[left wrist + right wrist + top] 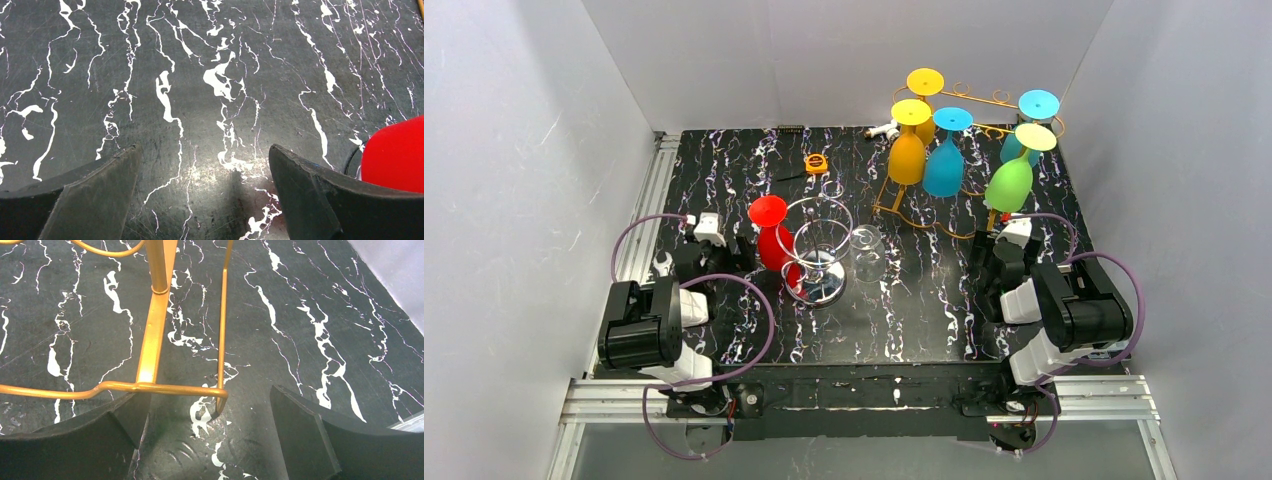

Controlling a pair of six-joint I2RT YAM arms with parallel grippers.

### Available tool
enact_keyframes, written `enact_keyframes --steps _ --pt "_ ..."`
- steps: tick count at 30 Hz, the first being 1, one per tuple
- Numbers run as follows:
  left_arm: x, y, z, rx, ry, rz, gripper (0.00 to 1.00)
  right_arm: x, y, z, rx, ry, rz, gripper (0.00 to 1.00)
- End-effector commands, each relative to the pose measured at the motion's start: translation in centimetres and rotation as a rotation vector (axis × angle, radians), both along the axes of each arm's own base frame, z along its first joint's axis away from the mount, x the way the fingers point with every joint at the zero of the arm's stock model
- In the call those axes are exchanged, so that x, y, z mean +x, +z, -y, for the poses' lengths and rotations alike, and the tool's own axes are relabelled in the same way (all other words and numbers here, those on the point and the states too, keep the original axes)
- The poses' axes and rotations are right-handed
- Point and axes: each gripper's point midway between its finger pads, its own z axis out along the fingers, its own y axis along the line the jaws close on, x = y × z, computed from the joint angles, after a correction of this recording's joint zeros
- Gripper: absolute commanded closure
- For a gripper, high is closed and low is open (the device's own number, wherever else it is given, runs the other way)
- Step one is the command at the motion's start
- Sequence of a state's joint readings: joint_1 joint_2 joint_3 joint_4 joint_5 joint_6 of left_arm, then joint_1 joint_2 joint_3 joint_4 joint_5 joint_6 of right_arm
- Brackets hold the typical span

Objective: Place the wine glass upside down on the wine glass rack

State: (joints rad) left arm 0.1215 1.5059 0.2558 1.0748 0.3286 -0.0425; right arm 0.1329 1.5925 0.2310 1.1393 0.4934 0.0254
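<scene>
The table (924, 330) bears a gold rack (157, 305) where coloured glasses (944, 165) hang foot-up. The chrome rack (819, 288) holds a red glass (774, 243) the same way. The clear glass (867, 250) sits just beside it, not yet hung. Left gripper (203, 150) and right gripper (210, 392) are spread, empty.

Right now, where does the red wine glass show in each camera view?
Top external: red wine glass left of centre, upside down at the silver rack's left side.
Left wrist: red patch at the right edge, beside the open left claw.
Right wrist: not in it.
Shared landmark: the black, white-veined tabletop.
</scene>
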Motion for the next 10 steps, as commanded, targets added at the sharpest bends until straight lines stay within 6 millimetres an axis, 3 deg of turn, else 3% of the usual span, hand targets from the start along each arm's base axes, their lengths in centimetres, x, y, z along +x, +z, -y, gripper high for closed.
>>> enact_keyframes --steps 1,10 --pt "0.77 0.97 0.3 0.031 -0.023 0.031 0.02 1.21 1.83 0.18 -0.001 -0.016 0.071 0.02" --pt "0.79 0.78 0.66 0.049 -0.016 0.014 0.02 1.21 1.8 0.18 -0.001 -0.016 0.07 0.02"
